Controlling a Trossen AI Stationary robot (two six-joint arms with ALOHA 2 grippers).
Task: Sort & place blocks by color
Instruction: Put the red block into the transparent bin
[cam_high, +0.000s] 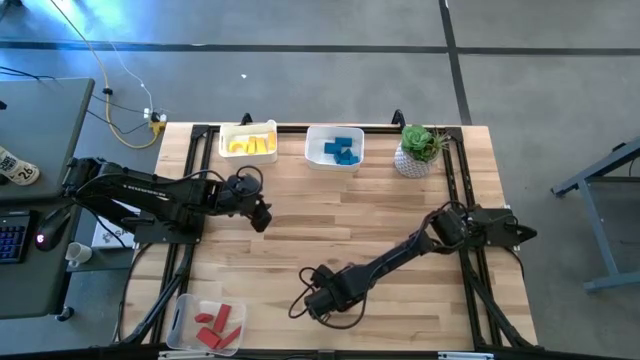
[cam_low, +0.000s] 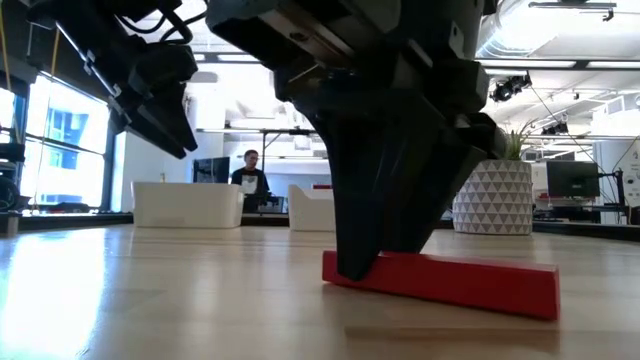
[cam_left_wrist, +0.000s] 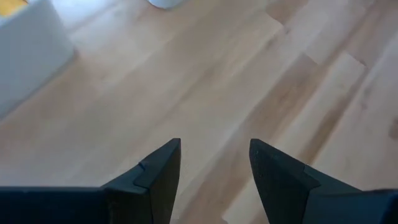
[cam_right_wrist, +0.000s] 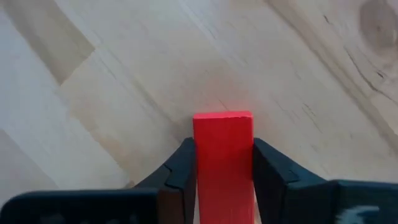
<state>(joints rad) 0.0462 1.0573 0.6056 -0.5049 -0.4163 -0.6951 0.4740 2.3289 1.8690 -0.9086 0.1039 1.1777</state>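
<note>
A red bar block (cam_low: 450, 282) sits between the fingers of my right gripper (cam_right_wrist: 222, 148), which is shut on it low over the table's near middle (cam_high: 320, 298). The gripper hides the bar in the high view. My left gripper (cam_high: 259, 216) hangs open and empty above the table's left middle, also seen in the left wrist view (cam_left_wrist: 214, 152) and the low view (cam_low: 172, 130). Yellow blocks (cam_high: 250, 146) lie in one far bin, blue blocks (cam_high: 341, 151) in another. Red blocks (cam_high: 213, 326) lie in a bin at the near left corner. My right gripper pinches the red bar between its two fingers (cam_right_wrist: 181, 168), one on each long side (cam_right_wrist: 222, 163), near one end. The fingers come from above, slanting down. The bar's free end (cam_low: 545, 290) sticks out past them. Whether the bar rests on the table or hangs just above, I cannot tell.
A potted plant in a white pot (cam_high: 419, 150) stands at the far right. White bins stand along the far edge (cam_high: 248, 131) and at the near left corner (cam_high: 180, 318). Bare wood (cam_high: 330, 220) lies between the arms. A person (cam_low: 249, 178) sits in the room beyond.
</note>
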